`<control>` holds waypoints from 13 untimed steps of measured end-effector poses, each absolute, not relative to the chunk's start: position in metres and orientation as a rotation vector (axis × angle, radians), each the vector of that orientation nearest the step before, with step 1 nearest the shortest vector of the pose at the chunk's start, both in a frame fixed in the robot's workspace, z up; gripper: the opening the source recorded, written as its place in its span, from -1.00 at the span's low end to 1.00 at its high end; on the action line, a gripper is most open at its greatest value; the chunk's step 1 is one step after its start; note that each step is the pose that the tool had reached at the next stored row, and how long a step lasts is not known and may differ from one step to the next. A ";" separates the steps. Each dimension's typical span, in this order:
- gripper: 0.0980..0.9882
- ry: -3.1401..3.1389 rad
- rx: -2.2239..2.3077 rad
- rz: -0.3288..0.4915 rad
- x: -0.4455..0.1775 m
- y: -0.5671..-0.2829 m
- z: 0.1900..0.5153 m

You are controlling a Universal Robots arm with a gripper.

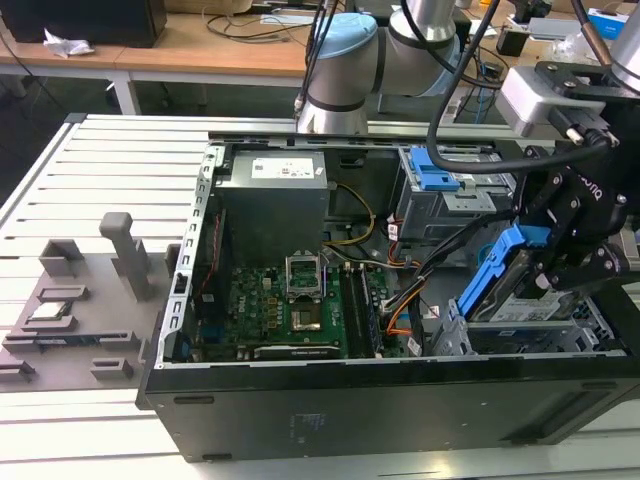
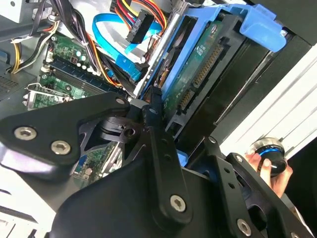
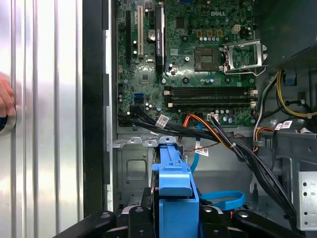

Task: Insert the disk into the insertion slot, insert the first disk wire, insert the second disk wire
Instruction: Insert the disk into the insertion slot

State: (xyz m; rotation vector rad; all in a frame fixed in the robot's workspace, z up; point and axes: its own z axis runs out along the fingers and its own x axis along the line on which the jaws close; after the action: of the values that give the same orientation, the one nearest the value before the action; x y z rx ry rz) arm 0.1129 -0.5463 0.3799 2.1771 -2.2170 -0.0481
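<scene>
While fingers (image 2: 158,134) clamp disk (image 2: 198,74), cable bundle (image 3: 237,144) runs just beside insertion slot (image 1: 540,338).

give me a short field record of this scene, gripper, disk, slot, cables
gripper: shut on the disk
disk pose: in blue carrier, tilted over the insertion slot, not seated
insertion slot: grey cage in the case's corner, exterior view's right
connectors: bare on the disk in the second wrist view
cables: loose, running past the motherboard
hand: on a round knob beside the case
</scene>
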 end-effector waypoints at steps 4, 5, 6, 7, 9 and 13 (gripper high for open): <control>-0.23 -2.217 2.177 -0.048 0.113 -0.546 0.380; -0.23 -2.217 2.177 -0.048 0.113 -0.546 0.380; -0.23 -2.217 2.177 -0.048 0.113 -0.546 0.380; -0.23 -2.217 2.177 -0.048 0.113 -0.546 0.380; -0.27 -2.217 2.177 -0.048 0.113 -0.546 0.380; -0.69 -2.217 2.177 -0.048 0.113 -0.546 0.379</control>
State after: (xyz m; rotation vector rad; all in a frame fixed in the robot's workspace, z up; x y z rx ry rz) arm 0.1129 -0.5463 0.3795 2.1770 -2.2168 -0.0483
